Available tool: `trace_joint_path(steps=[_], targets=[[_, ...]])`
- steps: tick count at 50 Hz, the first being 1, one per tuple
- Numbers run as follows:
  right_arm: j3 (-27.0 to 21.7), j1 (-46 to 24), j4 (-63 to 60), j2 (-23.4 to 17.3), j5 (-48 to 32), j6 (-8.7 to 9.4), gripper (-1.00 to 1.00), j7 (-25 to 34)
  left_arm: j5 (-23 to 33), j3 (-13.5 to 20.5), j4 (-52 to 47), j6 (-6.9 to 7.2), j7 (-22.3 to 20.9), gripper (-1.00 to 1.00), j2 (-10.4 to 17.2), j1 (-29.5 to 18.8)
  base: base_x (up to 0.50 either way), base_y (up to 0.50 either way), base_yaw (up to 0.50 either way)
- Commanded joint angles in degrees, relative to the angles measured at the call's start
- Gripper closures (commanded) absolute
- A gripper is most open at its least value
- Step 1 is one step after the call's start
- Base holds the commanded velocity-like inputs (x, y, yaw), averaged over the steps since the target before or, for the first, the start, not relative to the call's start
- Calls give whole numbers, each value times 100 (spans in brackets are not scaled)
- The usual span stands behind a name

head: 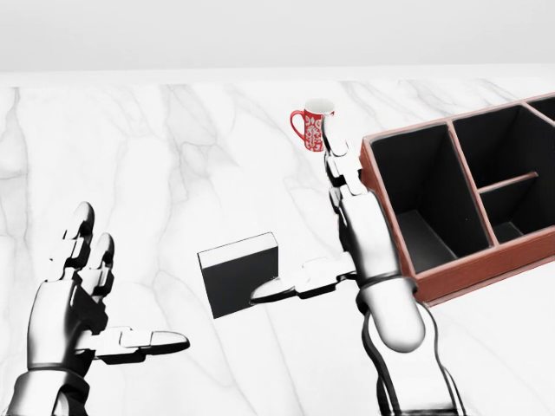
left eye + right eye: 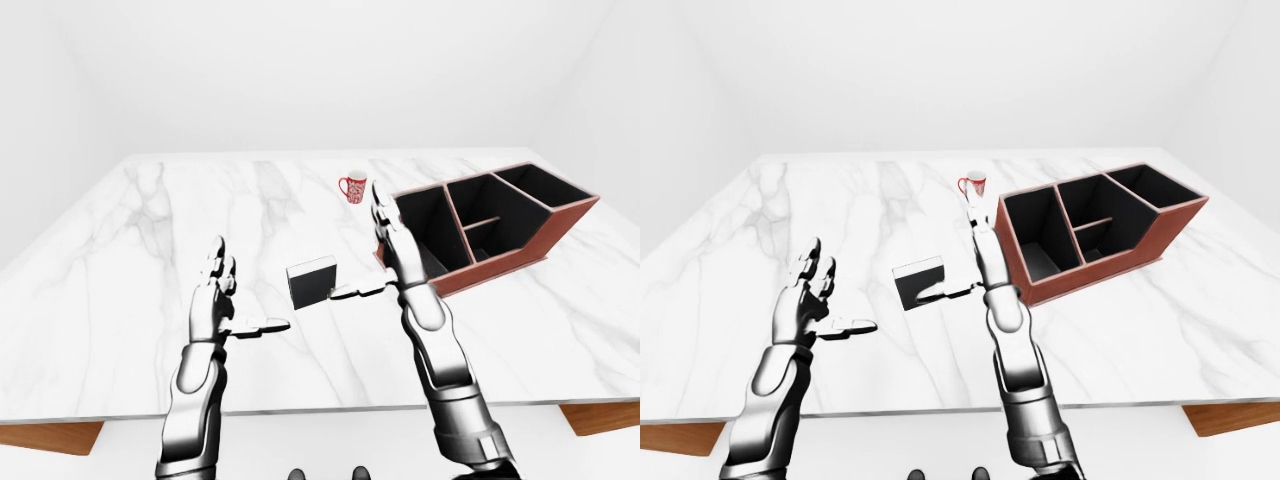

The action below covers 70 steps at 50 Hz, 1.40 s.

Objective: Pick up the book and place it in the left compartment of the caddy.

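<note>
- Book [image 1: 240, 276]: a small, thick block with dark, near-black faces and a white top face that reads as the page edges. No title or marking can be made out. It stands on the marble table [image 1: 156, 173], low and centre-left in the head view, set slightly askew to the picture's edges. It is well apart from the caddy and lies between the two hands
- Caddy [image 1: 451, 260]: a red-brown box with a black interior, lying at the right of the head view, partly cut off by the picture's edge. Dividers split it into one long compartment on its left and smaller ones to the right. The left compartment [image 1: 421, 199] shows only black lining
- Right hand [image 1: 325, 217]: silver, spread wide. Two fingers point up the picture toward the mug, and the thumb [image 1: 290, 284] juts left with its tip at the book's lower right corner. Whether the tip touches the book cannot be told. The palm is just left of the caddy's near wall
- Left hand [image 1: 82, 295]: silver, also spread open, fingers upward, thumb pointing right, holding nothing, at the lower left of the head view and clear of the book
- Mug [image 1: 314, 126]: red with a white pattern, white inside, handle to the left, standing upright above the right hand's fingertips
</note>
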Motion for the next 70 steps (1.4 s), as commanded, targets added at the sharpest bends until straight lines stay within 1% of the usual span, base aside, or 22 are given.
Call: trace_joint_path(steps=[1,9,15,16,18,22,30,32,34,37,39,40,41,43,44,50,56,62,65,68,69,70], targets=[[683,-1754,538,499,-1433,0,-100,434,-264,287,-170,0,-33,-100,119,-120,0,0,0],[716,-1955,2161,865,-2218,0,-100,448,-479,495,-97,0,-98,-100,225,-216,0,0,0],[568,-2566,4512,857,-2774,0,-100,-120,-647,637,-130,0,-147,-100,293,-232,0,0,0],[519,-2682,4830,853,-2804,-111,-100,-213,-667,655,-145,0,-148,-100,302,-231,0,0,0],[461,-3075,5822,774,-2994,-452,-100,-618,-724,694,-218,0,-156,-100,313,-215,0,0,0],[444,-3502,6892,712,-3334,-728,-100,-1107,-760,722,-298,0,-170,-100,317,-182,0,0,0],[633,-3608,7680,745,-4404,-753,-100,-1597,-797,753,-385,0,-183,-100,309,-149,0,0,0],[705,-3566,7807,772,-4720,-865,-100,-1680,-783,737,-341,0,-178,-100,300,-164,0,0,0],[651,-3545,7855,800,-4872,-879,-100,-1712,-776,719,-352,0,-180,-100,292,-152,0,0,0],[739,-3430,7988,838,-5301,-1000,-100,-1857,-755,689,-310,0,-193,-100,277,-137,0,0,0],[724,-3377,8034,862,-5484,-1000,-100,-1869,-740,671,-296,0,-196,-100,267,-126,0,0,0],[731,-3336,8068,870,-5597,-1000,-47,-2004,-732,650,-323,0,-194,-100,254,-106,0,0,0],[662,-3343,8091,873,-5610,-1000,100,-2062,-717,626,-356,0,-195,-100,240,-81,0,0,0],[553,-3326,8119,881,-5613,-1000,100,-2036,-698,596,-412,0,-201,-100,220,-39,0,0,0],[488,-3351,8124,874,-5592,-1000,100,-2210,-693,586,-472,0,-208,-100,211,-4,0,0,0],[441,-3406,8198,733,-5888,-796,100,-2655,-679,590,-593,0,-252,-100,178,75,0,0,0],[365,-3377,8197,717,-5891,-846,100,-2758,-673,580,-692,0,-258,-100,154,98,0,0,0],[252,-3397,8130,705,-5676,-1000,100,-2842,-637,557,-683,0,-268,-100,131,118,0,0,0],[75,-3535,7952,699,-5175,-1000,100,-2677,-628,553,-670,0,-264,-100,127,117,0,0,0],[-228,-3700,7260,625,-4070,-1000,100,-1971,-609,537,-631,0,-259,-100,121,114,0,0,0],[-426,-3559,6278,583,-3416,-1000,100,-1240,-589,513,-628,0,-258,-100,110,132,0,0,0],[-274,-3455,6012,555,-3249,-1000,100,-1151,-588,511,-628,0,-258,-100,110,133,0,0,0]])
